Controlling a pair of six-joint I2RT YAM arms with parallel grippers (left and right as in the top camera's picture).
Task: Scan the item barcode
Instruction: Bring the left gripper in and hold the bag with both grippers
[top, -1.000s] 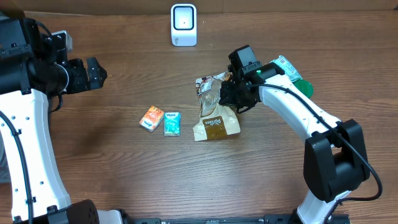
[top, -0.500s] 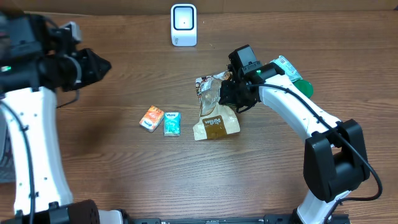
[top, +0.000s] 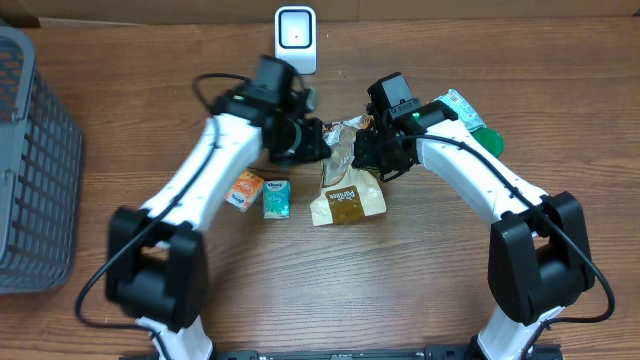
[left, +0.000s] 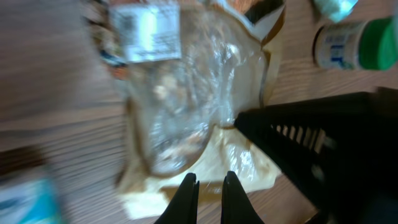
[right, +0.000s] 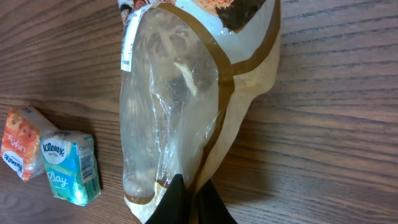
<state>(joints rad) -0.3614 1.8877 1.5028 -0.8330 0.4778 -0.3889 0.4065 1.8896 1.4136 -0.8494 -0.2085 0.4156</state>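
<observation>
The left gripper (top: 315, 140), open at the frame's upper left a second ago, is now closed and empty at centre beside the snack bag (top: 347, 197), whose upper edge the right gripper (top: 372, 152) holds pinched, below the scanner (top: 295, 40), likely readying a two-handed scan.

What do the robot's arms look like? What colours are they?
The left arm and right arm are made of smooth white tubes joined by chunky black joints. Thin black cables loop along them. The left gripper and right gripper each have two slim black fingers.
</observation>
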